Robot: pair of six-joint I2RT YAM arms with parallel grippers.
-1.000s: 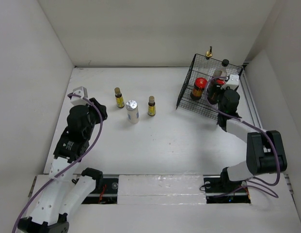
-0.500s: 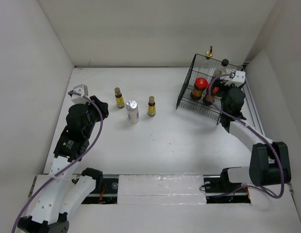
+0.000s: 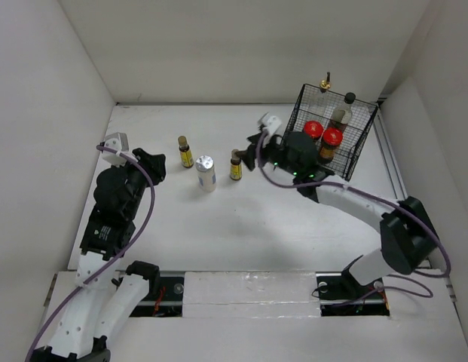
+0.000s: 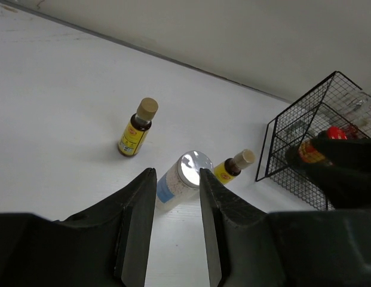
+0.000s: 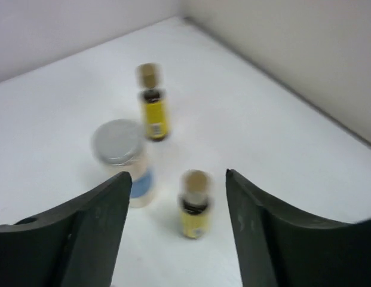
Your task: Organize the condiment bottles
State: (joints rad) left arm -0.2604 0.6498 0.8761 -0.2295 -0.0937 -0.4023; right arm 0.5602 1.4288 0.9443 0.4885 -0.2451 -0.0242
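Leftward the right gripper (image 3: 252, 154) reaches, jaws spread near a yellow-labelled bottle (image 3: 236, 165); the left gripper (image 3: 153, 161) hovers slightly parted.

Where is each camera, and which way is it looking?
Top view: up high behind the arms, looking down on the table, rack, white jar and two yellow bottles; both arms show, with left gripper and right gripper.
Left wrist: on the left arm, facing across the table at jar, bottles and rack; its fingers show below.
Right wrist: on the right arm, facing left at jar and bottles; its fingers show below.
Shared: all three see the jar and both bottles.
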